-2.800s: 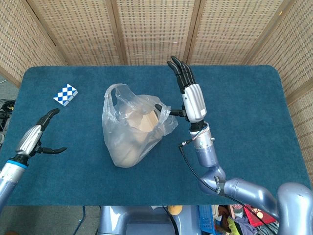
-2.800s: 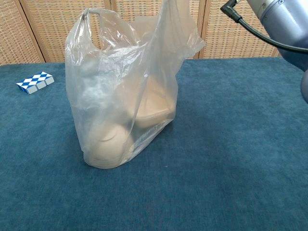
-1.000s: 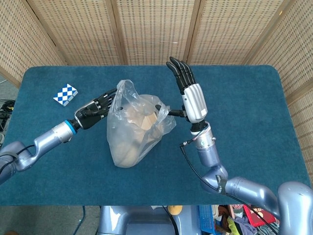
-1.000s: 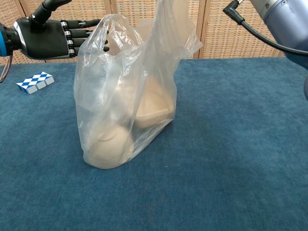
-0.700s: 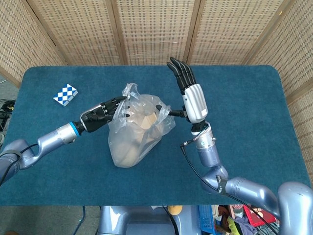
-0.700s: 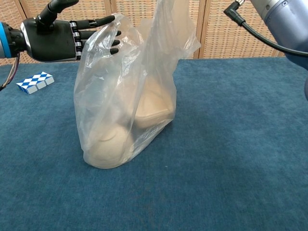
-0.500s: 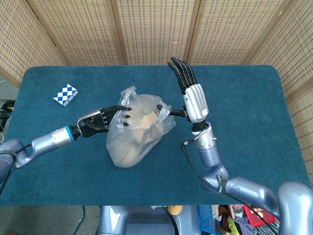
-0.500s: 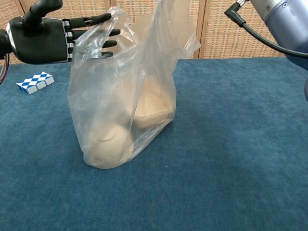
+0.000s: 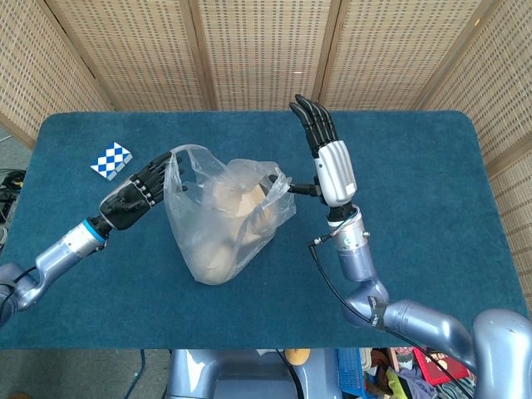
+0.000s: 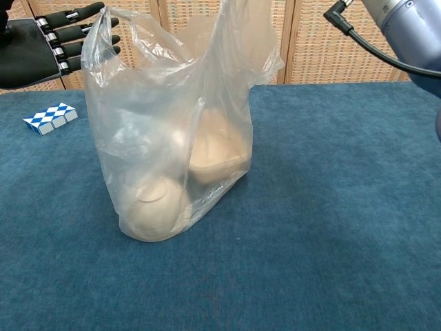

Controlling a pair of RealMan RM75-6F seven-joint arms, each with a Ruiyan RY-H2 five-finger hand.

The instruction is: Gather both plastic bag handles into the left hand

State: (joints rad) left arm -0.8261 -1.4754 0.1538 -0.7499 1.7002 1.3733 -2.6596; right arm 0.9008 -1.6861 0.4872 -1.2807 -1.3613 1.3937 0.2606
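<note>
Table [image 9: 432, 249] holds one checkered block [image 9: 111, 159] at far left, then one clear plastic bag [image 9: 224, 220] with two tan containers inside; left hand [image 9: 133, 198] hooks one handle [image 9: 179, 158], right thumb hooks the other, fingers straight

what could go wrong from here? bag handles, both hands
1. The left hand has its fingers through one handle of the plastic bag. They look loosely hooked, so the film could slip off.
2. The right hand holds the other handle only at the thumb, other fingers straight; the pinch may let go during transfer.
3. The handles are pulled apart; more tension could tip the beige items inside.
</note>
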